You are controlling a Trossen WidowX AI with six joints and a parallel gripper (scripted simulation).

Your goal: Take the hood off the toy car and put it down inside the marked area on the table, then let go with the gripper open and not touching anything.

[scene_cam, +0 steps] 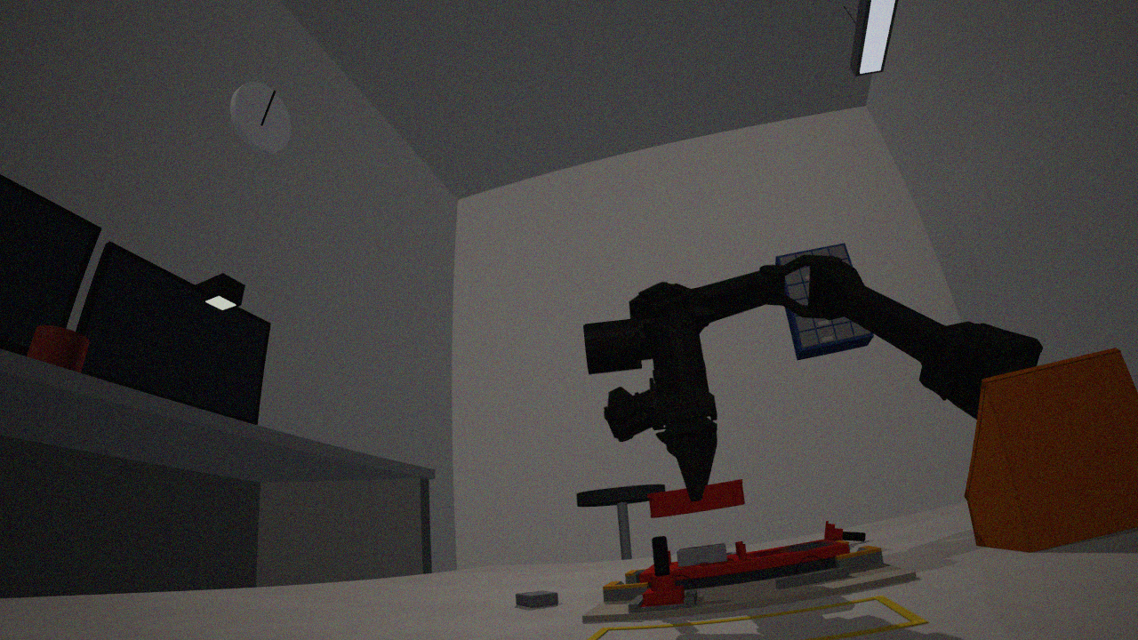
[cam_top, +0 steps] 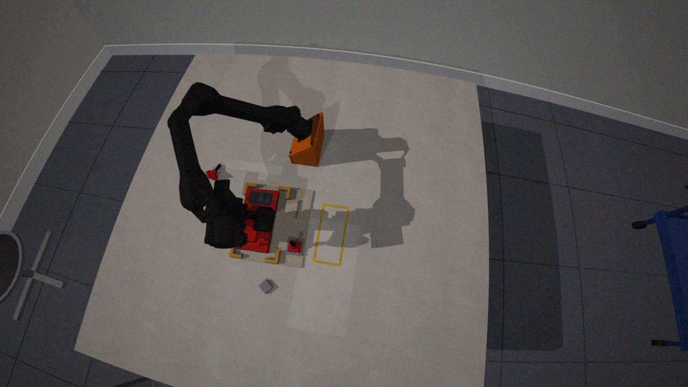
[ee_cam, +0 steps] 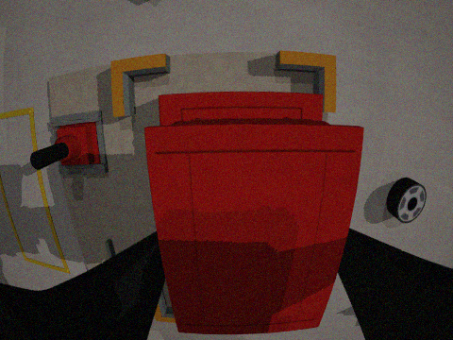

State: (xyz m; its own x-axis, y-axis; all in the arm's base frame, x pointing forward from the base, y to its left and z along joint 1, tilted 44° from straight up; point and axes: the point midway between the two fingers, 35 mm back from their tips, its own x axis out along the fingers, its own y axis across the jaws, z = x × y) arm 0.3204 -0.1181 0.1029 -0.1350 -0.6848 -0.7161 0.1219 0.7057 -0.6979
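My gripper point(scene_cam: 696, 496) point(ee_cam: 252, 239) points down and is shut on the red hood point(scene_cam: 725, 494) point(ee_cam: 245, 189), one black finger at each side of it. The hood is raised above the red toy car point(cam_top: 262, 191) point(scene_cam: 783, 553) point(ee_cam: 170, 110), with a gap between them in the exterior view. A grey block shows in the car's front part below. The arm hides the fingers in the top view. The marked area, a yellow outline point(cam_top: 327, 263) point(scene_cam: 902, 610) point(ee_cam: 31, 114), lies on the table beside the car's board, with arm shadow across part of it.
The pale board point(cam_top: 308, 202) carries orange corner brackets point(cam_top: 271, 259) point(ee_cam: 330, 82) and a red block with a black peg point(cam_top: 294, 246) point(scene_cam: 660, 588) point(ee_cam: 85, 144). A small grey box point(cam_top: 265, 286) point(scene_cam: 536, 598) and a wheel point(ee_cam: 411, 203) lie nearby. The orange arm base point(cam_top: 307, 153) point(scene_cam: 1050, 461) stands farther off.
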